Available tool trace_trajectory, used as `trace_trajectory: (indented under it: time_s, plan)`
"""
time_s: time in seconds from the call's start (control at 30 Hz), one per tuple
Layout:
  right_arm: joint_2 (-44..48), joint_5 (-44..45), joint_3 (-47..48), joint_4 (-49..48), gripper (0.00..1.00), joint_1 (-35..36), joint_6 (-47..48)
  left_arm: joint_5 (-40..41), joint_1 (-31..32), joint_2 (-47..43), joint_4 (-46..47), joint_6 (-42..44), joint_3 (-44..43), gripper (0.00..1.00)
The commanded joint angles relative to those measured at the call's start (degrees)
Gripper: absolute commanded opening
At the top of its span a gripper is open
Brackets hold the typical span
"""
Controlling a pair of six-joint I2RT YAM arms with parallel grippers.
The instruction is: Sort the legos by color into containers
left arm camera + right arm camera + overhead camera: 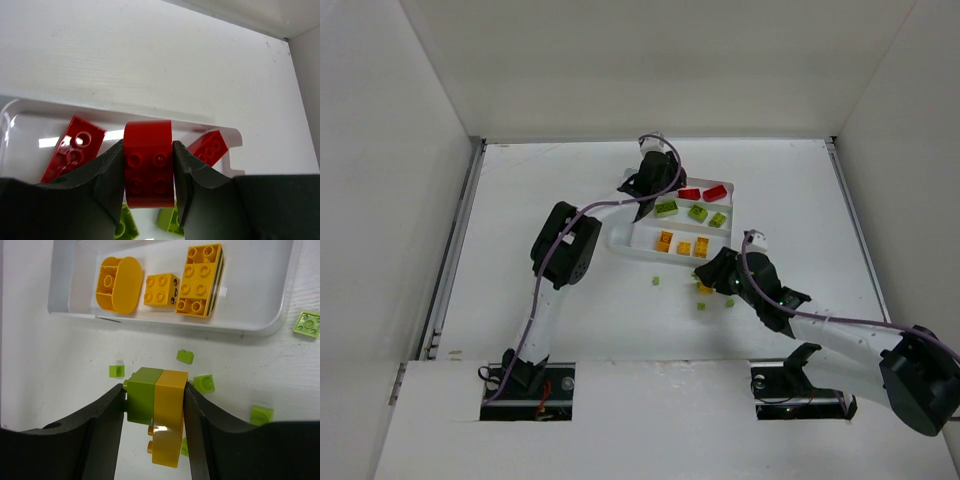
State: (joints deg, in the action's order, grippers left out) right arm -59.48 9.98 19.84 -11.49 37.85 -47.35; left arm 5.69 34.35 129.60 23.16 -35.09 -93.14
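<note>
My left gripper (148,150) is shut on a red lego (148,135) with a rounded end, held over the far slot of the white tray (30,107). Two more red legos (72,147) (207,146) lie in that slot, and lime green ones (170,220) show below. My right gripper (154,390) is shut on a clump of a green brick (142,395) joined to a yellow-orange brick (167,440), just off the table in front of the tray wall (165,322). Three yellow-orange legos (160,289) lie in the near slot.
Small lime green pieces (116,371) (204,383) (262,415) are scattered on the table around my right gripper, and a flat green plate (310,323) lies beside the tray's corner. In the top view the tray (625,240) sits mid-table with white walls all round.
</note>
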Motion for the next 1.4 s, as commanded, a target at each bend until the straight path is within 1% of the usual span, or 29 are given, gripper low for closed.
trace_trajectory:
  time_s: [0.0, 0.13, 0.3, 0.43, 0.5, 0.63, 0.67, 0.8, 0.9, 1.0, 1.1, 1.2, 1.23, 1.27, 1.37]
  plan:
    - [-1.0, -0.4, -0.6, -5.7, 0.48, 0.1, 0.9, -1.3, 0.1, 1.2, -1.4, 2.1, -7.8, 0.21]
    - [-0.8, -1.4, -1.1, -6.7, 0.48, 0.1, 0.9, -2.0, 0.0, 3.7, -2.8, 3.6, -10.0, 0.23]
    - [-0.1, -1.8, -1.5, -7.2, 0.49, -0.1, 0.9, -0.4, -0.2, 3.8, -2.6, 6.0, -7.9, 0.24]
    - [-0.3, -1.8, -1.5, -7.4, 0.49, -0.1, 0.8, 1.2, 0.1, 3.6, -2.9, 8.7, -7.1, 0.27]
    - [-0.3, -1.8, -1.5, -7.4, 0.49, -0.1, 0.7, 1.9, 0.3, 3.4, -2.9, 10.5, -6.8, 0.32]
    - [0.0, -1.7, -1.6, -7.4, 0.49, -0.4, 0.6, 2.7, 0.5, 2.2, -2.8, 12.4, -5.4, 0.5]
    - [0.1, -1.6, -1.6, -7.4, 0.49, -0.4, 0.6, 2.7, 0.5, 1.8, -2.5, 12.4, -4.9, 0.53]
    - [0.1, -1.6, -1.6, -7.4, 0.49, -0.3, 0.5, 2.6, 0.3, -0.8, -1.7, 12.2, -2.1, 0.55]
    - [0.3, -1.5, -1.6, -7.2, 0.49, -0.4, 0.5, 2.7, 0.3, -4.7, -1.3, 12.0, 1.1, 0.56]
    - [0.8, -1.0, -1.1, -6.6, 0.49, -0.5, 0.4, 2.8, 0.2, -11.3, -0.7, 11.3, 6.2, 0.55]
    - [0.1, -0.9, 0.2, -5.7, 0.49, -0.2, 0.1, 2.2, 0.2, -20.2, 1.4, 10.3, 14.3, 0.53]
    - [-1.3, -1.3, 2.2, -3.6, 0.49, -0.2, -0.6, 0.1, 0.9, -31.1, 2.4, 8.5, 25.8, 0.47]
    - [-1.8, -1.7, 2.8, -3.3, 0.49, -0.2, -0.9, -0.6, 1.4, -33.5, 2.5, 7.9, 28.8, 0.45]
    - [-2.1, -2.1, 3.4, -2.9, 0.49, -0.2, -1.2, -1.7, 2.3, -37.5, 2.8, 6.8, 33.7, 0.43]
    - [-3.8, -4.3, 6.0, -2.2, 0.49, -0.2, -2.1, -2.9, 5.6, -46.3, 4.3, 3.4, 46.3, 0.42]
